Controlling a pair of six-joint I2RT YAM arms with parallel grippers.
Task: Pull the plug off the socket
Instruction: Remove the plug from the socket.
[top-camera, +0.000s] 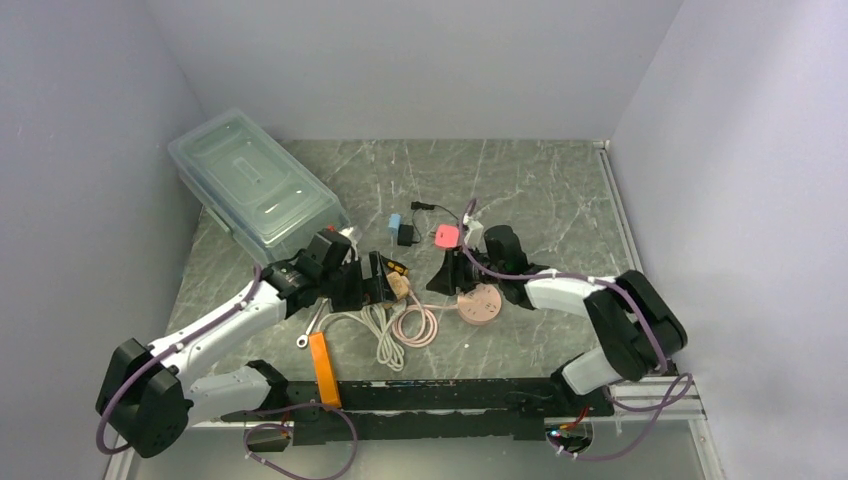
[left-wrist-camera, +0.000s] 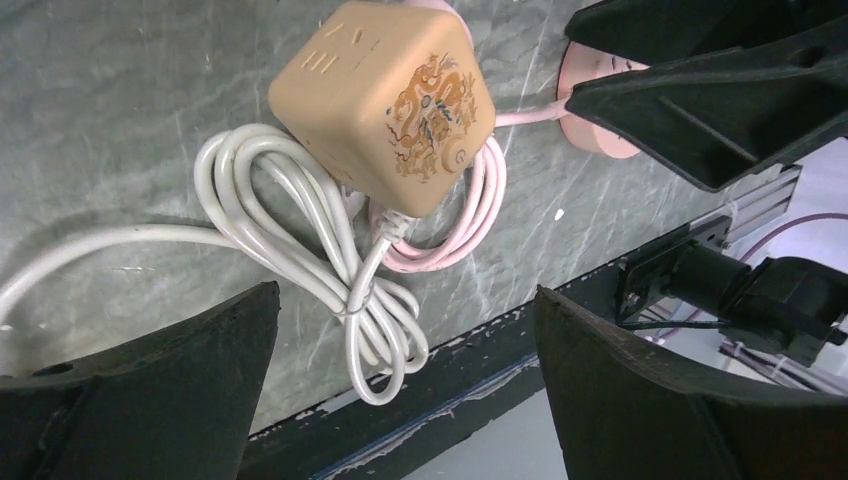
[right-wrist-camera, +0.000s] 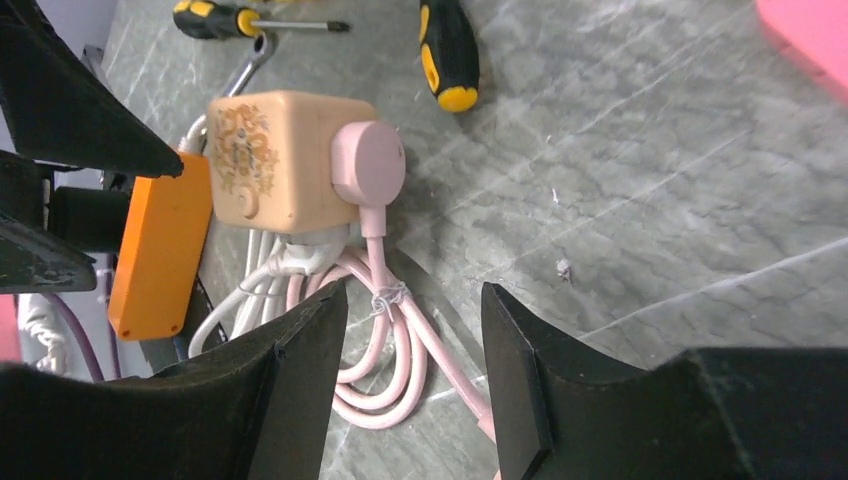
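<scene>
Top ext | socket mid table, btwn both grippers | pink plug seated in socket's right face | L gripper wide open, empty, near socket's left | R gripper open, empty, just right of plug | white cord + pink cord coiled at socket's near side

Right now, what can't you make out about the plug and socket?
Right wrist: pink plug shows, but its prongs sit inside the cube socket; seating depth unclear.
Left wrist: plug hidden behind the socket; only the pink cord shows.
Top view: both tiny, partly under the left gripper.
</scene>
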